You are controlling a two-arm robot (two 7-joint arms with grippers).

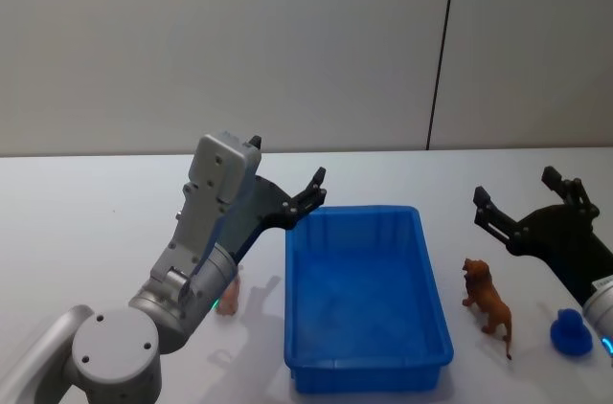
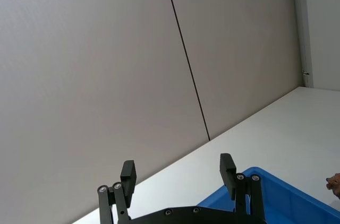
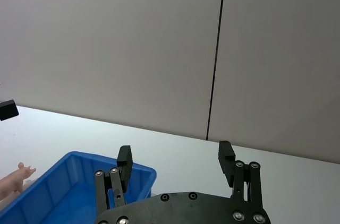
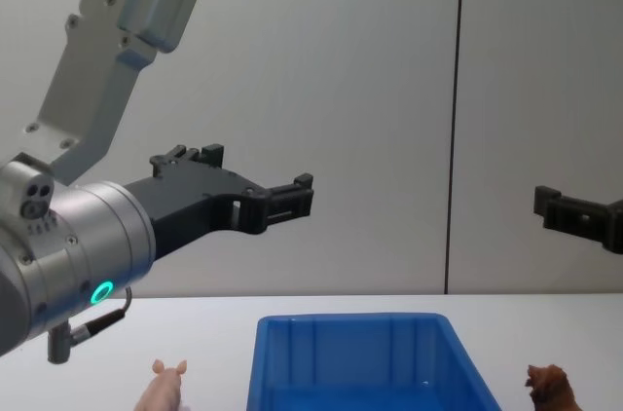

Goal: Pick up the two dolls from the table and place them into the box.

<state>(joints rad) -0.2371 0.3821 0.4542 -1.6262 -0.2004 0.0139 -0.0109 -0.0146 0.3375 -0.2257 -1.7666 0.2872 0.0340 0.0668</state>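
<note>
Nothing of the task is done yet, as far as I can judge. The bright blue rectangular plastic box (image 1: 369, 377) stands on the plain white table (image 1: 96, 222) and its inside looks empty. Both dolls stand on the table outside the box. The pale pink pig-like doll (image 1: 230, 295) is just beside the box's left wall, and the reddish-brown shaggy doll (image 1: 488, 302) is near its right wall.

The left gripper (image 1: 314, 190) hangs in the air over the far left corner of the box, well above the pink doll. Its two black fingers (image 2: 127, 173) are wide apart and hold nothing. The right gripper (image 1: 517, 191) hovers to the right of the box, above and behind the brown doll, also spread wide and empty. So two picks and two placings are left.

A small dark blue object (image 1: 571, 332), whose kind I cannot tell, lies on the table beyond the brown doll, on the side away from the box. I think the right arm could touch it when it goes down. In the head view the left arm covers part of the pink doll. Between each doll and the box nothing lies.
</note>
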